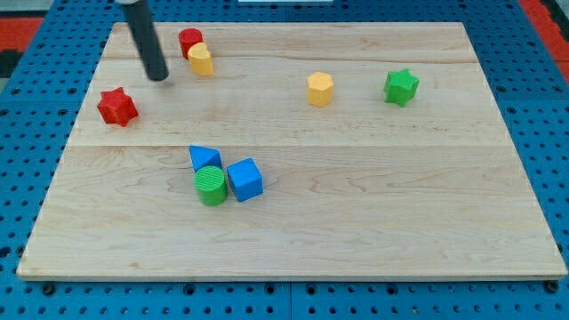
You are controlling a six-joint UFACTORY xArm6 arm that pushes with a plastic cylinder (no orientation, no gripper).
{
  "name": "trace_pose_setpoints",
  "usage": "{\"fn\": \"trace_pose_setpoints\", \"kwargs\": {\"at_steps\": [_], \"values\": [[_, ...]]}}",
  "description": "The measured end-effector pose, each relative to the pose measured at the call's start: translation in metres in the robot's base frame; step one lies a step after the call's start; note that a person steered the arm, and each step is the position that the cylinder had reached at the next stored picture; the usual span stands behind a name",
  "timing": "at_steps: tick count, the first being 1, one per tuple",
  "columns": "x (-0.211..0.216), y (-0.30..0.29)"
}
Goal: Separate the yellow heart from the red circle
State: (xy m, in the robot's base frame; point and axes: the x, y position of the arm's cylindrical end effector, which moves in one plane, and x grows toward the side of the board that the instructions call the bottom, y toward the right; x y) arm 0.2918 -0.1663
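My tip (159,76) sits on the board near the view's top-left, just to the view's left of the pair and slightly below it. It's a bare rod, nothing to spread or pinch, and it touches no block right now.

Target pair: yellow heart (202,60) and red circle (189,42), touching or as good as touching. The red circle is up and to the view's left of the heart, close to the board's top edge. The heart is the one nearer the view's bottom-right.

Key relation: the heart lies to the view's right of my tip and a bit up. The pair's contact line runs roughly lower-left to upper-right. My read: a push straight to the view's right from here would catch the heart's lower-left side and could drag the circle along. It's cleaner to get the tip into the seam between them, or onto the heart's upper-left face, and drive it toward the view's bottom-right, where the wood is open.

Other blocks:
- red star (116,106), below-left of the tip, out of the path
- yellow hexagon (320,89), well to the right, only matters if the push runs long
- green star (401,86), further right
- blue triangle (204,158), green cylinder (212,185) and blue cube (244,179), clustered lower centre, well apart

Risk: the circle has little room before the wooden board (373,222) ends at the top.
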Motion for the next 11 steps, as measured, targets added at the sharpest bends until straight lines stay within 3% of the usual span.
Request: {"fn": "trace_pose_setpoints", "kwargs": {"at_steps": [4, 5, 6, 9, 10, 11], "values": [[-0.058, 0.073], [-0.050, 0.089], [-0.015, 0.095], [0.011, 0.114], [0.037, 0.159], [0.127, 0.160]]}}
